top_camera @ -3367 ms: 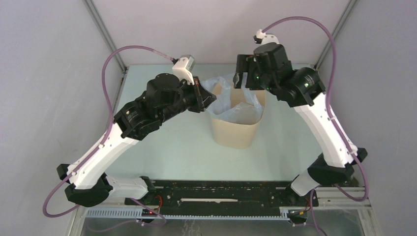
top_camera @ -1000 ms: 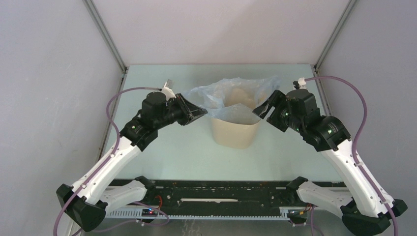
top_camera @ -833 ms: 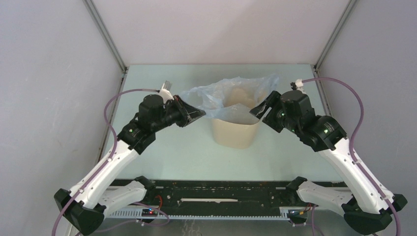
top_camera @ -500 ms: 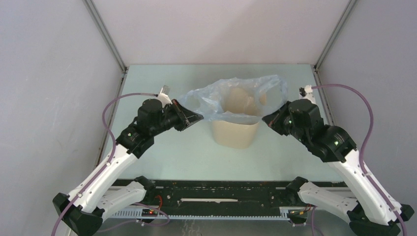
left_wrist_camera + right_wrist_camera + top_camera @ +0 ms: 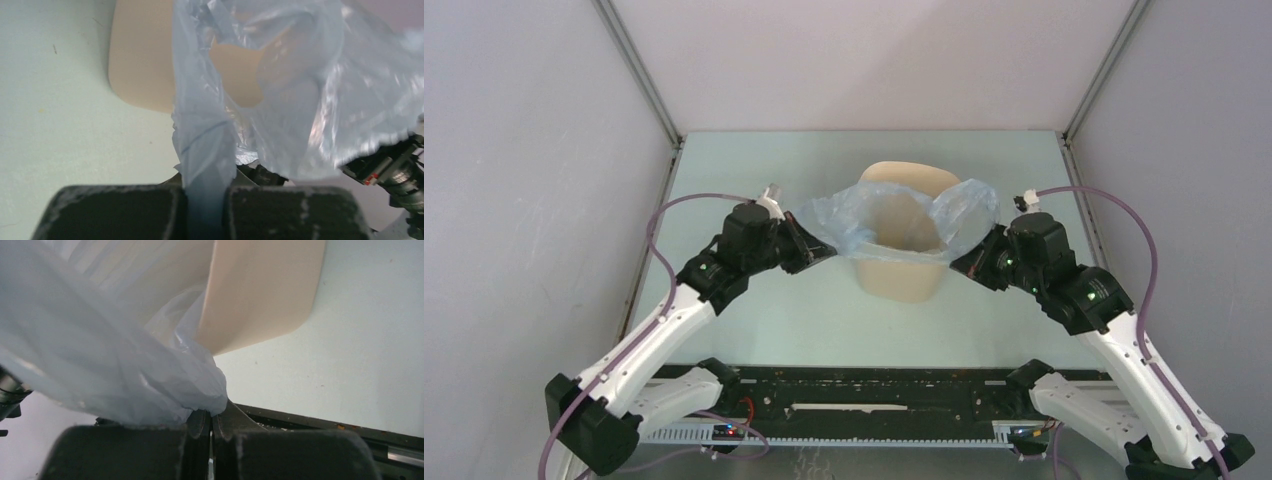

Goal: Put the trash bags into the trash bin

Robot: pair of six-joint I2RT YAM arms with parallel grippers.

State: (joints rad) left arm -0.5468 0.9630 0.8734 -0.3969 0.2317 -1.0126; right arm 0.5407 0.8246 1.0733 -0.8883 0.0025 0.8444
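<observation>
The cream trash bin [image 5: 902,280] stands mid-table, its far rim bare. The pale-blue trash bag [image 5: 894,222] is stretched across the near part of its opening, between both grippers. My left gripper [image 5: 822,252] is beside the bin's left wall, shut on a twisted strip of the bag [image 5: 202,150], which runs between its fingers [image 5: 150,210]. My right gripper [image 5: 965,265] is beside the bin's right wall, shut on a bunched fold of the bag [image 5: 150,385] at its tips [image 5: 212,421]. The bin wall [image 5: 260,295] rises just beyond; the bin [image 5: 142,60] also shows behind the bag.
Grey enclosure walls with metal posts [image 5: 639,70] close the table on three sides. A black rail [image 5: 874,385] runs along the near edge between the arm bases. Purple cables [image 5: 1114,215] loop above each arm.
The right gripper has closed on the bag's right edge. Both grippers have dropped lower beside the bin and come nearer, drawing the bag forward; the bin's far rim is now uncovered.
</observation>
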